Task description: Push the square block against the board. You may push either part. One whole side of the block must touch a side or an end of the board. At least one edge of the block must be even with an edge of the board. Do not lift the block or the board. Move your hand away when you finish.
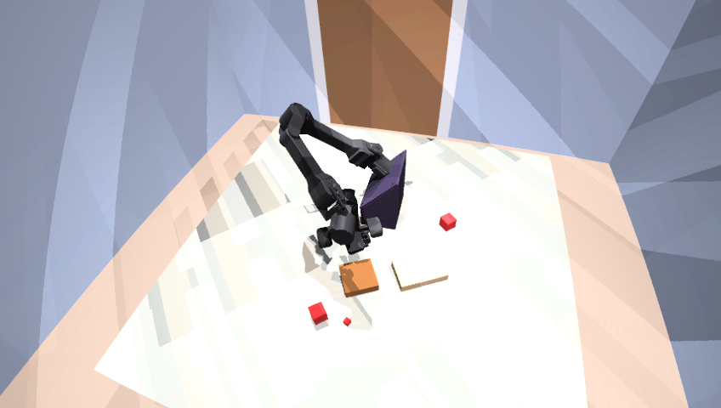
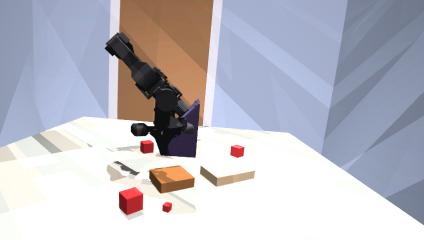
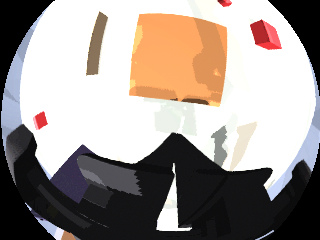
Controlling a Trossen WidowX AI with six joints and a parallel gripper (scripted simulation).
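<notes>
The orange square block [image 1: 359, 276] [image 2: 172, 176] [image 3: 177, 57] lies flat, partly in shadow. The pale cream board [image 1: 418, 273] [image 2: 227, 171] lies flat to its right in the top and exterior views; its brown side shows in the wrist view, left of the block. A gap separates block and board, and their facing sides look roughly parallel. My gripper [image 1: 355, 249] [image 2: 162, 154] [image 3: 175, 137] is shut and empty, pointing down behind the block, on the arm's side. It stands apart from both parts. Its exact tip height is hard to tell.
A dark purple wedge [image 1: 384, 199] [image 2: 185, 141] [image 3: 72, 172] stands right beside the gripper. A red cube [image 1: 317, 313] [image 2: 130, 201] [image 3: 266, 35] and a tiny one [image 1: 347, 321] [image 2: 167, 206] lie in front. Another [image 1: 447, 222] [image 2: 237, 151] [image 3: 40, 120] lies behind the board, and one [image 2: 146, 146] behind the gripper.
</notes>
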